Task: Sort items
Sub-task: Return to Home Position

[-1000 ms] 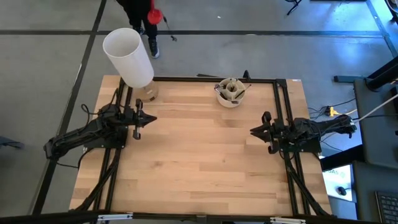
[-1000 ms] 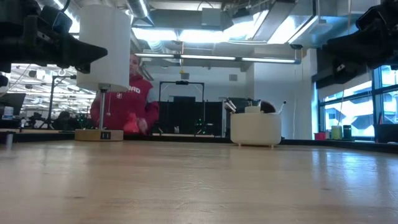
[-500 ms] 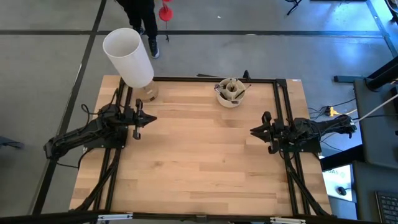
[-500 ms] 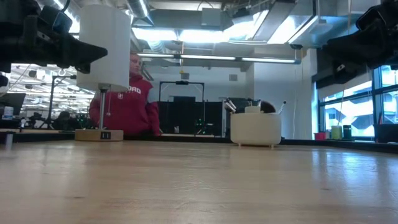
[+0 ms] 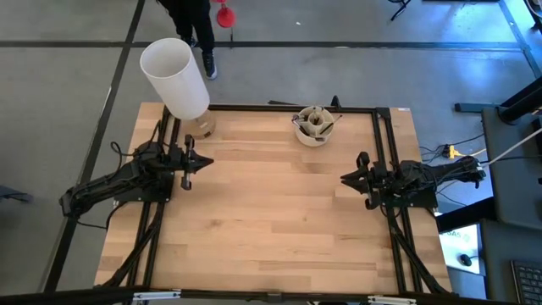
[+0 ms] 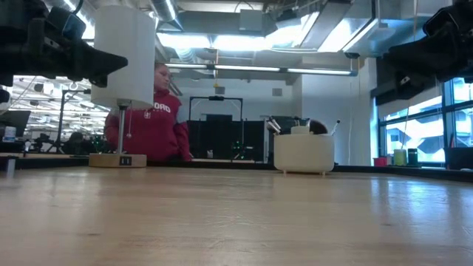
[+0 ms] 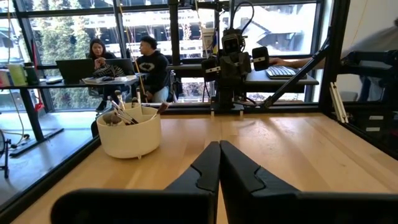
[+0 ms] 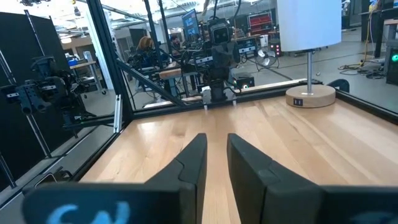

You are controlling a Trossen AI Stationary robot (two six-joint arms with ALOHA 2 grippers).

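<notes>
— How far along is the sorting judged to be?

— Done, it seems. No items (image 7: 122, 112) are seen lying loose on the table (image 5: 271, 229). They are gathered upright in the beige cup (image 7: 129, 134), which is set at the far edge, right of the middle. Nothing appears to be left.

— How are the tools held?

— The left gripper (image 7: 219, 147) is held at the left edge, fingers pressed together on nothing. The right gripper (image 8: 216, 139) is held at the right edge, fingers parted by a narrow gap, nothing between them.

— What is given by one view and not another?

— The white lamp (image 5: 175, 76) at the far left corner is seen from above mostly as a shade, while its stem and base are shown by the right wrist view. The cup's contents are barely made out from above. Handles and bristle tips are shown plainly by the left wrist view.
</notes>
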